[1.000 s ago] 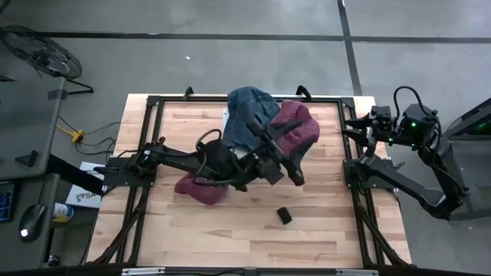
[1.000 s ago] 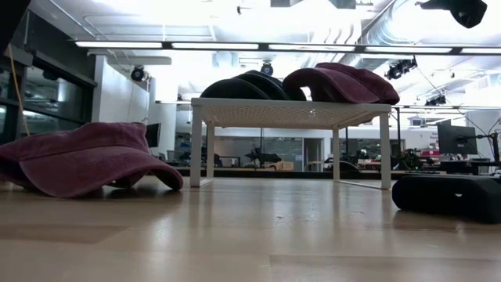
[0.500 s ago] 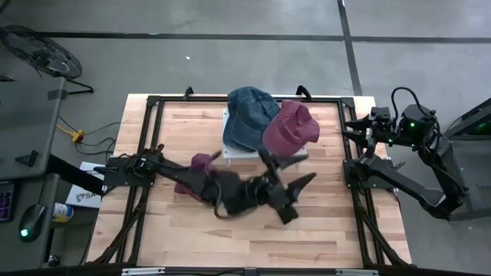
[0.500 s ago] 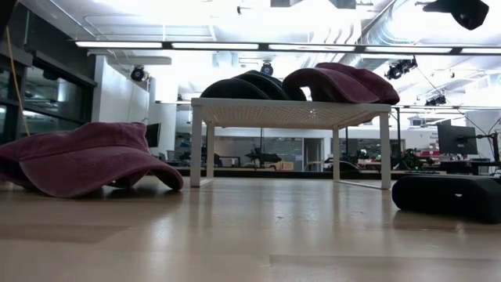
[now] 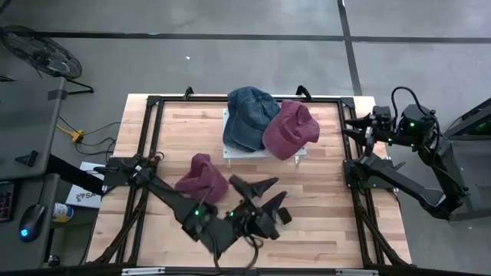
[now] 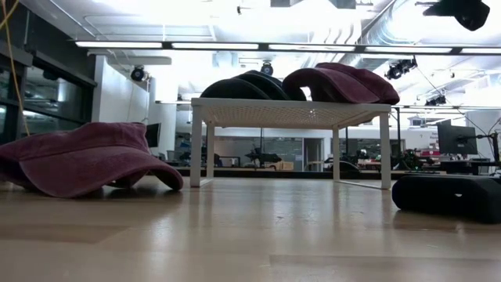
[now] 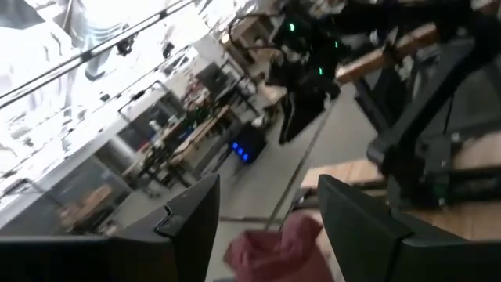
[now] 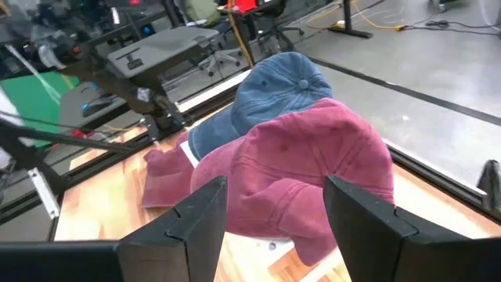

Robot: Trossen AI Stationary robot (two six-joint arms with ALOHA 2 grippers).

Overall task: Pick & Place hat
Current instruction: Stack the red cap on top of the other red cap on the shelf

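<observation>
Two hats lie on a low white rack [image 5: 261, 156]: a blue one [image 5: 249, 115] and a maroon one [image 5: 290, 129], both also in the right wrist view, blue hat [image 8: 274, 94] and maroon hat [image 8: 313, 168]. A second maroon hat [image 5: 201, 178] rests brim-down on the table, at the left in the low view [image 6: 86, 160]. My left gripper [image 5: 257, 188] hangs open above the table's near middle, right of that hat, and touches nothing. My right gripper [image 5: 357, 126] waits open at the table's right edge.
A small black block [image 6: 450, 196] lies on the table near the left gripper. In the low view the rack [image 6: 290, 113] stands on thin legs with the hats on top. Bare wood [image 5: 322, 222] lies right of the left gripper. A black frame [image 5: 146, 107] borders the table.
My left arm has swung away from the rack toward the table's near edge, its gripper open throughout and holding nothing. The hats have stayed in place.
</observation>
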